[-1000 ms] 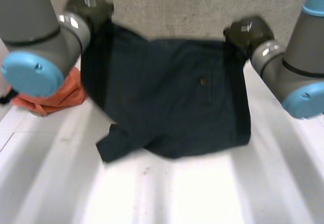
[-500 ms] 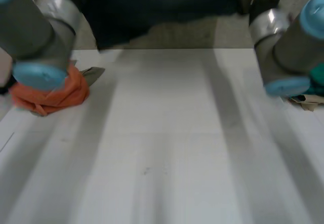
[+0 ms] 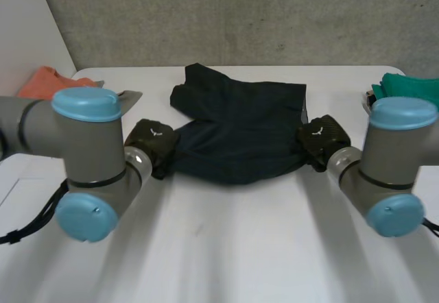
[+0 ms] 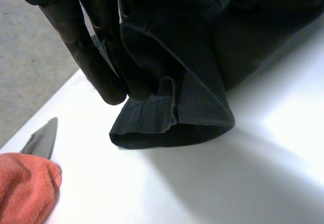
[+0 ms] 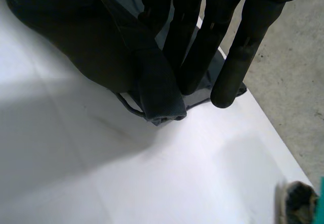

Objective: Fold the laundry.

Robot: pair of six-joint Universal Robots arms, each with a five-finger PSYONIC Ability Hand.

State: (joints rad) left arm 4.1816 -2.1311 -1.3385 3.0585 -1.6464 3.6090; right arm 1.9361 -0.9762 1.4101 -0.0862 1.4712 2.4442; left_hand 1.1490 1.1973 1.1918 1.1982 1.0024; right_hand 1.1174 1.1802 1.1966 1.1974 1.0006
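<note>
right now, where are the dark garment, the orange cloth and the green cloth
dark garment [image 3: 236, 131]: head view, middle of its spread fabric
orange cloth [image 3: 48, 83]: head view, on its bunched top
green cloth [image 3: 408, 87]: head view, on its crumpled upper side
</note>
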